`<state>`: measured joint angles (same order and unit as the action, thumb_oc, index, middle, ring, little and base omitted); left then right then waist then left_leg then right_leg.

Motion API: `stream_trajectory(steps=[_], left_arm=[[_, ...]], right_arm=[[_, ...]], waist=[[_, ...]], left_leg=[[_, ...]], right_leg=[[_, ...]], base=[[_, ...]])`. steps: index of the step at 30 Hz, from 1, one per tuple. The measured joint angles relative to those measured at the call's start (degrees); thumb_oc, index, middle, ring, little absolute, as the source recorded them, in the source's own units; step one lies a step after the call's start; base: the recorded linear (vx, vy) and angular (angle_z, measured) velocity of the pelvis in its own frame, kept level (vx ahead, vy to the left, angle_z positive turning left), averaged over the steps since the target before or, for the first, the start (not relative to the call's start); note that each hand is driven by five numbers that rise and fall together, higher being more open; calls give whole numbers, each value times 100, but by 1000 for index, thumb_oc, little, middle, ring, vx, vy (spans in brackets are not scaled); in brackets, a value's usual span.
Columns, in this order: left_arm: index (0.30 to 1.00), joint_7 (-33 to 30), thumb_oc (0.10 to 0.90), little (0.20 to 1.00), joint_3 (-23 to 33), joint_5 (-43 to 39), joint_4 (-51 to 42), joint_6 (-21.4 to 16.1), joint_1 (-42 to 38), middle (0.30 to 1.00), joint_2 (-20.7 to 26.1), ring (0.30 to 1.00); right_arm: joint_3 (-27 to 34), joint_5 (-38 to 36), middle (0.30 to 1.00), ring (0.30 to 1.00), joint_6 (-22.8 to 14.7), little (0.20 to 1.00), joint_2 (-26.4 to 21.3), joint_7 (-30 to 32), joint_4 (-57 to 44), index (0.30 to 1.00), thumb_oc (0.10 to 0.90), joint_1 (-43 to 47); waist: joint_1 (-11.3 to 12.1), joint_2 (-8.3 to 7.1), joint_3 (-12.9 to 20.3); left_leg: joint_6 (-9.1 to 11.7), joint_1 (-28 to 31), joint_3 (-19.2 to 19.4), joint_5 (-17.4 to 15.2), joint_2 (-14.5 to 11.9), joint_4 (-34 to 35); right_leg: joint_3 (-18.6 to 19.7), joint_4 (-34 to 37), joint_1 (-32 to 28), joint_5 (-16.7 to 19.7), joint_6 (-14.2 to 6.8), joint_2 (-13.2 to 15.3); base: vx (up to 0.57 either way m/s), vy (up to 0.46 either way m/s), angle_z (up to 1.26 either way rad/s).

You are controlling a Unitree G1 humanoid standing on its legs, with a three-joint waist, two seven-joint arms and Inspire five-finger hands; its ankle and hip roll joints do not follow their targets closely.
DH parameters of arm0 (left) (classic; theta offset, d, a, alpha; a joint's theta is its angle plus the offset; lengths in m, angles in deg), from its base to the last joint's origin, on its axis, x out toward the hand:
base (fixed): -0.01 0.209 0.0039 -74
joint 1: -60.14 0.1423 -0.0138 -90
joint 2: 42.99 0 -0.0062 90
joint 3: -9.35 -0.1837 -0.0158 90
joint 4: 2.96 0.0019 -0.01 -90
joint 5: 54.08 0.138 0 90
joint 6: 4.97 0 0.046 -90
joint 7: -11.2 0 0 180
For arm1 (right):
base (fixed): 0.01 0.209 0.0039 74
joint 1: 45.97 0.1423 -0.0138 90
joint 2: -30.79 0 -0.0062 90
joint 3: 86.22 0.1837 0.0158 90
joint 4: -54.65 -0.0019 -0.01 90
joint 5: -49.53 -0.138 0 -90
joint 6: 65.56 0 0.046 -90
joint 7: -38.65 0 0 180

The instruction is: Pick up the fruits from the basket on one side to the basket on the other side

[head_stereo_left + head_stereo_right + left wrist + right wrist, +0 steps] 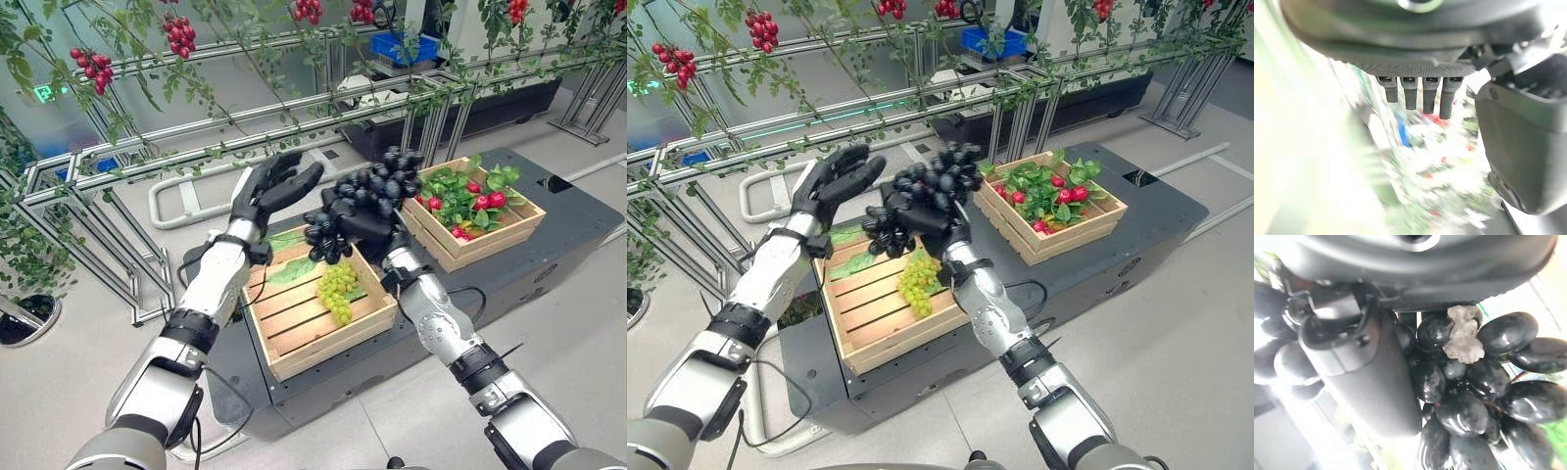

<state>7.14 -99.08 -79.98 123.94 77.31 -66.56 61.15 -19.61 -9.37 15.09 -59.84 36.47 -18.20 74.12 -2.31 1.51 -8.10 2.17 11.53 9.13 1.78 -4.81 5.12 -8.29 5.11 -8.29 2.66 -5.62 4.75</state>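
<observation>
Black grape bunch (361,201) sits clutched in curled right hand (377,227) above slatted wooden crate (318,328); green grapes (336,290) remain; left hand (269,188) spread.

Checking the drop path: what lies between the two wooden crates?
In the left eye view, the right hand holding the black grape bunch hangs between the near crate and the far crate.

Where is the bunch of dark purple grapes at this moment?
The bunch of dark purple grapes is in the right hand, lifted above the near wooden slat crate, between the open left hand and the far wooden crate of red fruits.
</observation>
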Motion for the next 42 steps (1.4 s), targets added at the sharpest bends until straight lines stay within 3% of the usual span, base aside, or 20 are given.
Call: stream_trajectory(steps=[6,13,16,18,21,24,28,30,31,32,33,34,35,36,37,38,40,42], left_arm=[[900,-66,800,900,620,83,621,176,450,900,80,900],[900,-153,800,900,812,101,866,180,1025,900,76,900],[900,-52,800,900,885,99,670,76,1536,900,-18,900],[900,-66,800,900,927,106,339,-38,2168,900,-240,900],[900,-107,800,900,1114,64,-275,-324,3230,900,-926,900],[900,-60,800,900,1070,-83,-325,-371,3794,900,-1479,900],[900,78,800,900,982,-422,-378,-371,4074,900,-1690,900],[900,88,800,900,1073,-482,-477,-449,4167,900,-1612,900],[900,111,800,900,1159,-579,-499,-454,4149,900,-1527,900],[900,105,800,900,1240,-667,-500,-471,4137,900,-1441,900],[900,99,800,900,1262,-686,-508,-501,4191,900,-1433,900],[900,97,800,900,1200,-716,-521,-571,4259,900,-1454,900],[900,83,800,900,1145,-725,-554,-594,4271,900,-1458,900],[900,-3,800,900,1068,-770,-666,-639,4289,900,-1449,900],[900,-53,800,900,1076,-811,-792,-703,4254,900,-1484,900],[900,-62,800,900,1082,-822,-846,-779,4176,900,-1505,900],[900,-163,800,900,1151,-823,-898,-806,4114,900,-1463,900],[900,-233,800,900,1204,-821,-965,-858,3916,900,-1426,900]], right_arm=[[509,-11,300,300,-28,300,-169,-95,1,300,400,-504],[575,-5,300,300,-32,300,-280,-201,0,300,400,-1005],[900,-4,300,300,-61,300,-186,-403,-6,300,400,-1517],[1196,-2,300,300,-128,300,-118,-421,-39,300,400,-2026],[1581,13,300,300,-455,300,55,-424,-270,300,400,-2987],[1677,81,300,300,-540,300,184,-422,-277,300,400,-3441],[1663,259,300,300,-533,300,303,-451,-265,300,400,-3799],[1642,265,300,300,-490,300,337,-464,-225,300,400,-3836],[1646,262,300,300,-464,300,352,-489,-125,300,400,-3808],[1645,262,300,300,-421,300,394,-495,-22,300,400,-3761],[1646,261,300,300,-398,300,366,-512,-15,300,400,-3767],[1652,245,300,300,-398,300,234,-548,4,300,400,-3698],[1645,237,300,300,-398,300,143,-555,42,300,400,-3614],[1596,228,300,300,-385,300,45,-559,225,300,400,-3341],[1581,228,300,300,-350,300,-77,-559,436,300,400,-3057],[1588,227,300,300,-349,300,-85,-555,508,300,400,-2979],[1569,219,300,300,-349,300,97,-532,563,300,400,-3091],[1532,221,300,300,-345,300,289,-535,566,300,400,-3263]], waist=[[-16,-15,5],[-163,-123,60],[-172,-180,95],[-182,-190,98],[-221,-193,96],[-305,-203,87],[-320,-243,41],[-276,-340,-109],[-252,-463,-202],[-136,-693,-345],[-93,-740,-347],[-27,-724,-355],[-6,-716,-377],[107,-659,-360],[200,-555,-422],[188,-344,-479],[214,-301,-443],[108,-337,-421]], left_leg=[[1,7,59,-1,-3,2],[2,9,84,-2,-7,4],[3,11,148,-6,-10,19],[0,17,212,-22,-14,38],[2,24,216,-43,-26,10],[4,-4,237,-44,-60,4],[124,-10,497,-95,-280,-67],[240,-66,528,-250,-432,-535],[287,-231,438,-369,-472,-1066],[171,-458,83,-337,-411,-1684],[124,-588,-206,-450,-291,-1854],[42,-626,-1020,-529,172,-1631],[-50,-687,-1374,-575,477,-1479],[-289,-769,-2207,-616,1183,-1099],[-513,-839,-2393,-679,1464,-856],[-791,-846,-2365,-440,1412,-792],[-811,-828,-2104,-67,1234,-657],[-813,-828,-2036,-55,1125,-509]], right_leg=[[29,1,10,6,-4,-2],[69,3,18,15,-8,-16],[157,23,56,15,-8,-27],[186,26,81,14,-10,-29],[201,26,83,3,1,-39],[220,22,168,2,8,-74],[442,-157,321,-61,168,-317],[504,-486,432,-197,310,-431],[687,-609,479,-258,373,-458],[958,-703,459,-276,429,-388],[1073,-708,473,-228,447,-369],[1339,-710,585,-170,415,-348],[1567,-675,676,-54,355,-360],[2115,-569,846,98,328,-362],[2294,-559,1002,108,321,-421],[2090,-520,1011,288,280,-561],[1917,-547,1025,285,292,-662],[1671,-1061,1172,-60,464,-672]], base=[[2,3,-3],[4,-5,-1],[54,-57,-11],[78,-121,-13],[51,-134,-3],[2,-235,-12],[6,-271,-31],[-25,-102,-40],[-41,87,-61],[-25,151,-71],[-44,222,-104],[-52,165,-100],[-66,183,-148],[-49,215,-175],[-48,222,-189],[-30,165,-139],[-45,112,-84],[-45,159,-43]])
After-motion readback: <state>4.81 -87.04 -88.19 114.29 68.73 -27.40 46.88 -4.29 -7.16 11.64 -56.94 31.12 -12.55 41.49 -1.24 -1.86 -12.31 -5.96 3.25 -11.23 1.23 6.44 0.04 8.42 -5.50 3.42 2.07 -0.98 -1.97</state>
